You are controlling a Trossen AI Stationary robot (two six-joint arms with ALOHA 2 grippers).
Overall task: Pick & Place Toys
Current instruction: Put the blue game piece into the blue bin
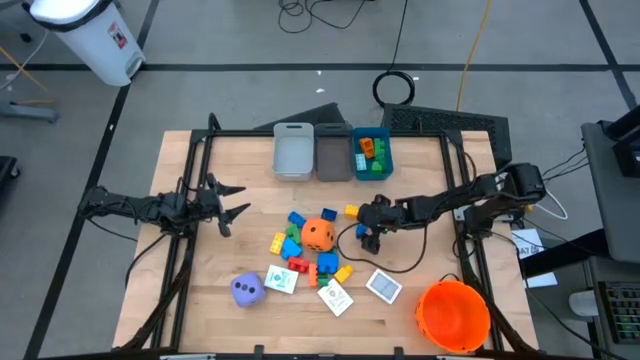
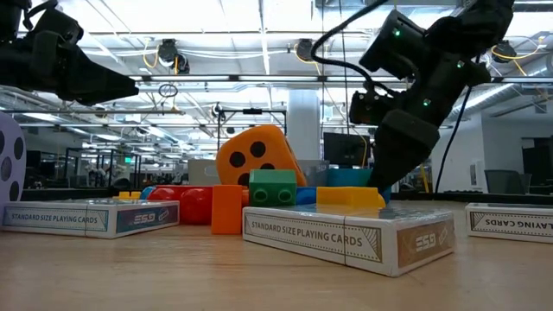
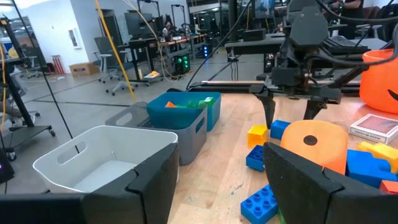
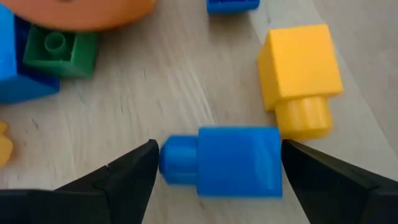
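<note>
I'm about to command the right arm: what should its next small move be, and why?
Probably close the fingers. In the right wrist view the right gripper is open with one finger on each side of the blue block, which lies flat on the table. The yellow block sits just beyond it, outside the fingers.

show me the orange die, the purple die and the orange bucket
orange die (image 1: 318,234), high view, on its top face
purple die (image 1: 248,289), high view, on its top face
orange bucket (image 1: 436,303), high view, on its left rim
</note>
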